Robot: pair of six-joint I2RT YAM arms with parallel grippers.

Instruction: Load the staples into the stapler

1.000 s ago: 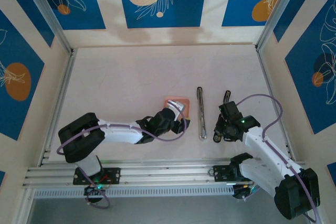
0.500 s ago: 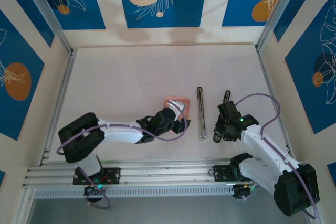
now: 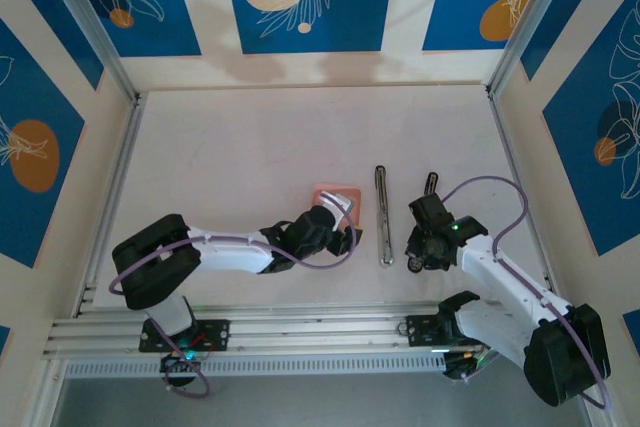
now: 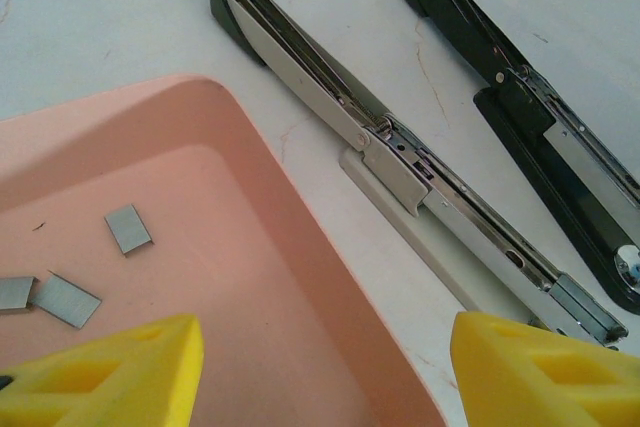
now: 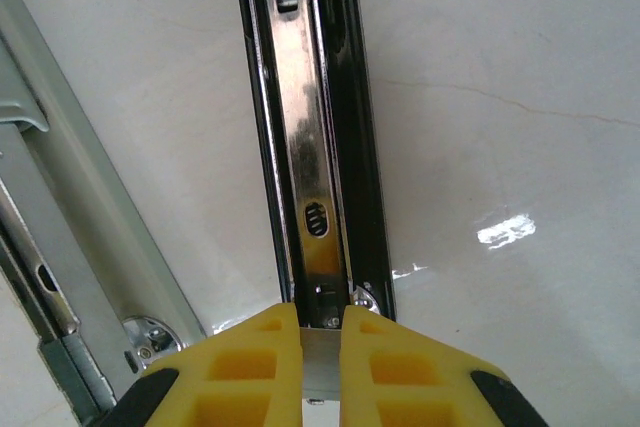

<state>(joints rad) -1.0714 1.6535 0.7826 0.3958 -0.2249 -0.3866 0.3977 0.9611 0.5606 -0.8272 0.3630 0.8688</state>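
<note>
1. Left hand [image 4: 322, 362]: jaws wide apart, holding nothing, above the pink tray [image 4: 300, 277].
2. Staples [image 4: 128, 228]: three short flat grey strips, loose on the tray floor.
3. Right hand [image 5: 320, 347]: pinched almost closed on a strip of staples at the black stapler's [image 5: 312, 147] near end.
4. Silver stapler [image 4: 400, 162]: opened flat on the worktop [image 5: 500, 97], between tray and black stapler.

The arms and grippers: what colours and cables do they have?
The left arm and right arm have white shells, black joints and a looping purple cable each. The fingers are yellow blocks with recessed pockets.
</note>
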